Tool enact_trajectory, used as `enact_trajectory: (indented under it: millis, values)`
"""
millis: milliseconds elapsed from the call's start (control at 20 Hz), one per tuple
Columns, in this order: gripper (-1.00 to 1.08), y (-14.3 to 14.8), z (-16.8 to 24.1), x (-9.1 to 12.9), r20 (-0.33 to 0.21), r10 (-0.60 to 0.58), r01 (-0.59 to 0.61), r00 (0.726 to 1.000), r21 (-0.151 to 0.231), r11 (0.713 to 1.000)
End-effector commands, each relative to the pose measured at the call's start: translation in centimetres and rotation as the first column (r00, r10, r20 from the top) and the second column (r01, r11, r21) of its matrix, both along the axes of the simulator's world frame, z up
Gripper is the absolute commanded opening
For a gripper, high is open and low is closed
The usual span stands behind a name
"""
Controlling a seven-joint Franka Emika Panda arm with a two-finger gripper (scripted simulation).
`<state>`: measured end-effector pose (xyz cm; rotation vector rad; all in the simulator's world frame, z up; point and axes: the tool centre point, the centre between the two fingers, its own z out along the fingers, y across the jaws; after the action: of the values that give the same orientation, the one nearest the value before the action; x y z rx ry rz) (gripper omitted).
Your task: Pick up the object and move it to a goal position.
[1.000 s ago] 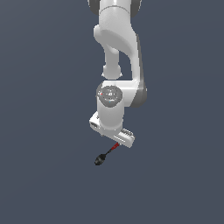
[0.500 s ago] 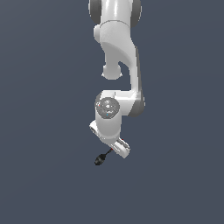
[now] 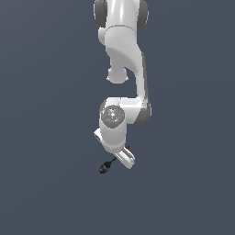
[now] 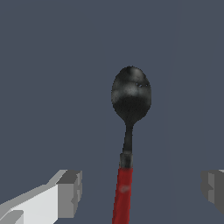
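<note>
One spoon [image 4: 130,131], one gripper [image 4: 140,192]: two fingers [image 4: 70,192] spread wide apart, red handle between them, black bowl pointing to twelve o'clock.

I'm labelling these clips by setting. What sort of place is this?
Likely a bare simulated test scene, not a real room: a flat grey floor without texture, a lone white arm, and one spoon between its open hand.
</note>
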<state>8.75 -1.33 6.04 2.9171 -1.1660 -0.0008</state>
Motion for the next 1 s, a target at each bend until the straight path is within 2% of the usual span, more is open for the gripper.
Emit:
enact_trajectory:
  millis: [0,450,750,800,950]
  values:
    - [1.00,0.0,-0.3,0.0,0.000,0.000,0.000,1.000,0.000,1.000]
    - [1.00,0.0,-4.4,-0.1,0.000,-0.005,0.005,1.000,0.000,1.000]
    - [1.00,0.0,-5.0,0.0,0.000,-0.005,0.005,1.000,0.000,1.000]
    - [-1.00,0.0,-5.0,0.0,0.000,-0.005,0.005,1.000,0.000,1.000]
    - [-1.00,0.0,-5.0,0.0,0.000,-0.005,0.005,1.000,0.000,1.000]
